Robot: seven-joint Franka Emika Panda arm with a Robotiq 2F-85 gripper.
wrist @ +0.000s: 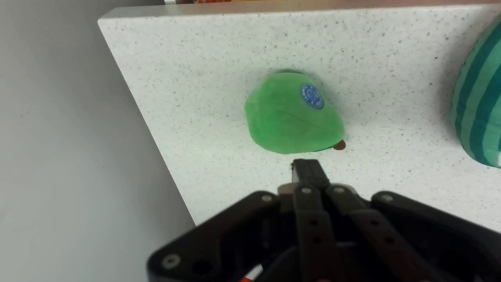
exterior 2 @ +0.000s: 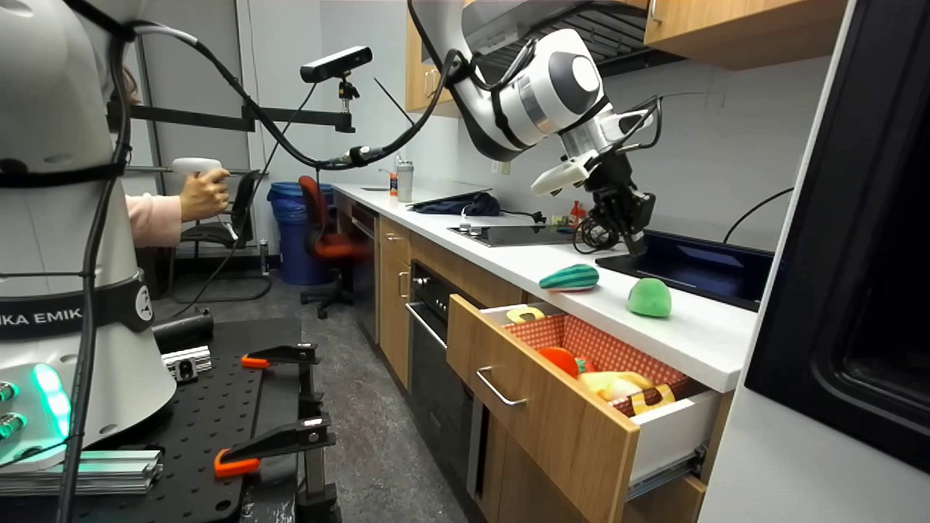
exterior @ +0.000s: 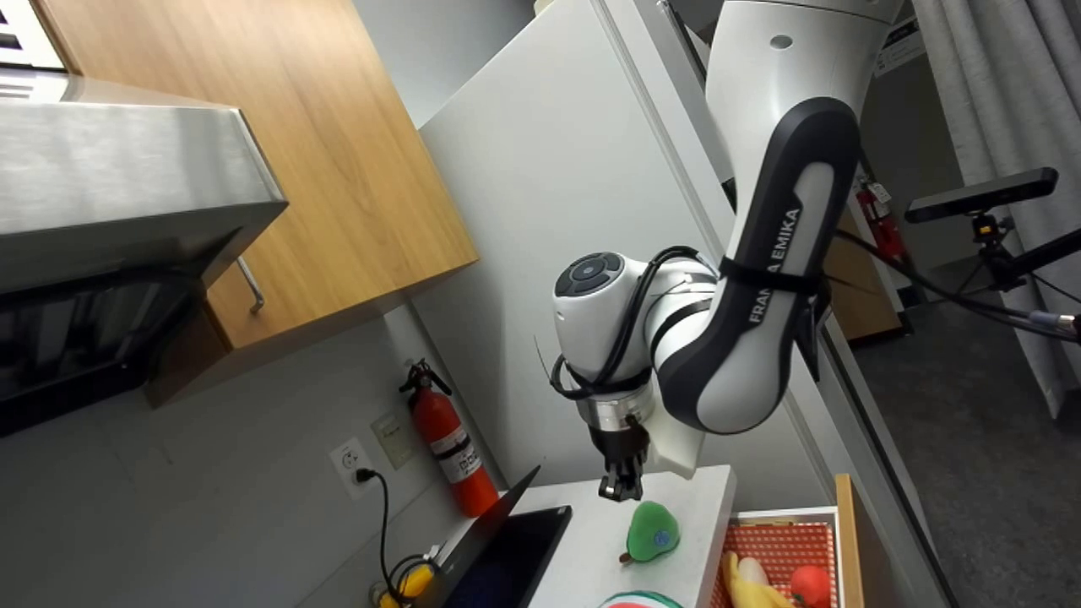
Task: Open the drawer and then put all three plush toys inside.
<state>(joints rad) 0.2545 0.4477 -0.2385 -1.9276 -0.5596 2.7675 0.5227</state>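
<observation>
Closest to the wrist camera we have one claw [wrist: 310, 166], closed, its two fingers pressed together, hanging over the counter [wrist: 195, 90] near one green toy [wrist: 293, 117] but apart from it. That toy is plump and pear-shaped, with one short brown stem [wrist: 339, 145] and one round blue patch [wrist: 312, 96], and it lies on its side on the speckled white top. Farther along the same counter we find one striped toy [wrist: 479, 109], light and dark green, pinkish along its lower edge in an exterior view. Below the counter edge we see one drawer [exterior 2: 559, 421] pulled out, wooden in front, white at the side, with a red checked lining [exterior 2: 599, 347]. Inside lie one long yellow toy [exterior 2: 617, 383] and a rounded red toy [exterior 2: 558, 359]; whether the red there is one toy or two we cannot tell. Farther out we count two red extinguishers, one red chair [exterior 2: 334, 245], one blue bin [exterior 2: 294, 247] and two clamps [exterior 2: 283, 440] with orange ends.
</observation>
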